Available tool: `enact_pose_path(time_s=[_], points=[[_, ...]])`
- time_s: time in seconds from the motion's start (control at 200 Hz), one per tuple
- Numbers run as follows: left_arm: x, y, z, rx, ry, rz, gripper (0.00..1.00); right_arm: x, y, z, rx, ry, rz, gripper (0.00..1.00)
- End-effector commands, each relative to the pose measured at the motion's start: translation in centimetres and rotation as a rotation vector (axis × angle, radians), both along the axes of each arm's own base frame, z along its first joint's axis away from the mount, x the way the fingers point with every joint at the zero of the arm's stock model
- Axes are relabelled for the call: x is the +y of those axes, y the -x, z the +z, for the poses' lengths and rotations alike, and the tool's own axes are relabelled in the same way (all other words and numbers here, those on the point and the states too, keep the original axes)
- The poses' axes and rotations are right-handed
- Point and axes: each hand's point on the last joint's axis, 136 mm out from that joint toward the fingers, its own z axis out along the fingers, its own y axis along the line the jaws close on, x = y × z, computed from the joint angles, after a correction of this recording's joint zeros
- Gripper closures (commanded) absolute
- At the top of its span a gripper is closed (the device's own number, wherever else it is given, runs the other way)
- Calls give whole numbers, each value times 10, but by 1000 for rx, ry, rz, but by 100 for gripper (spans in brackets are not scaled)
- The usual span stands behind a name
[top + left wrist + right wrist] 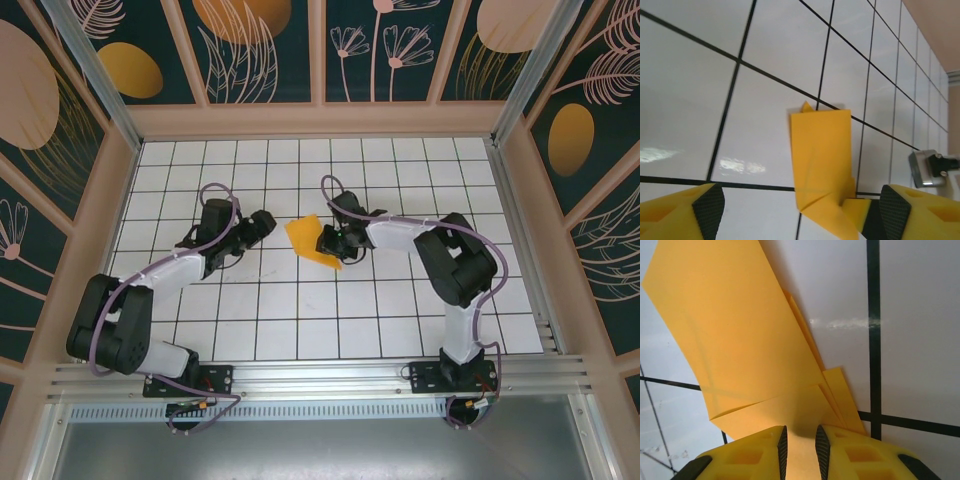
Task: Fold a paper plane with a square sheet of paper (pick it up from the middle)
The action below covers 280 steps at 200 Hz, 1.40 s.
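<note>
The square sheet of paper (308, 240) is a creased, partly folded orange-yellow shape, lying on the middle of the white tiled table (300, 310). My right gripper (333, 240) reaches it from the right. In the right wrist view that gripper (799, 447) is partly open over a folded flap of the paper (740, 330), which fans out ahead of the narrow jaws. My left gripper (268, 222) hovers just left of the sheet. In the left wrist view it (801, 212) stands open and wide, with the paper (822, 160) between its fingers, nearer the right fingertip (892, 210).
Dark leaf-patterned panels (260, 50) in wooden frames wall the table at the back and both sides. An aluminium rail (320, 375) runs along the near edge by the arm bases. The right gripper's metal part (927, 167) shows at the right edge of the left wrist view.
</note>
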Motion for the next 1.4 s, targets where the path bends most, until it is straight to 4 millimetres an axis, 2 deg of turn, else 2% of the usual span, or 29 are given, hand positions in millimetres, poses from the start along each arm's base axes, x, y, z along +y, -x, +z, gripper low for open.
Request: enact_pose_path(time_s=[0.0, 0.16, 0.35, 0.39, 0.606, 0.736, 0.846, 0.951, 0.976, 1.166, 1.396], points=[[-22, 6, 4, 15, 142, -51, 19, -18, 13, -22, 91, -27, -39, 73], [-39, 15, -7, 74, 183, -64, 23, -31, 20, -29, 150, -105, -76, 73], [-62, 23, -23, 136, 185, -81, 26, -30, 31, -33, 179, -147, -69, 73], [-66, 24, -28, 154, 183, -84, 27, -39, 24, -34, 179, -153, -99, 73], [-86, 22, -35, 180, 196, -117, 35, -45, 25, -36, 185, -166, -103, 73], [-92, 19, -36, 184, 195, -123, 43, -47, 25, -37, 184, -170, -101, 73], [-94, 19, -41, 201, 189, -122, 44, -49, 25, -38, 186, -174, -102, 73], [-97, 17, -38, 197, 193, -131, 44, -50, 26, -39, 190, -177, -103, 73], [-97, 19, -49, 223, 182, -128, 44, -50, 26, -39, 189, -179, -102, 73], [-103, 17, -53, 236, 182, -143, 44, -49, 26, -39, 192, -184, -98, 73], [-114, 16, -53, 238, 215, -184, 53, -48, 26, -39, 197, -200, -92, 74]])
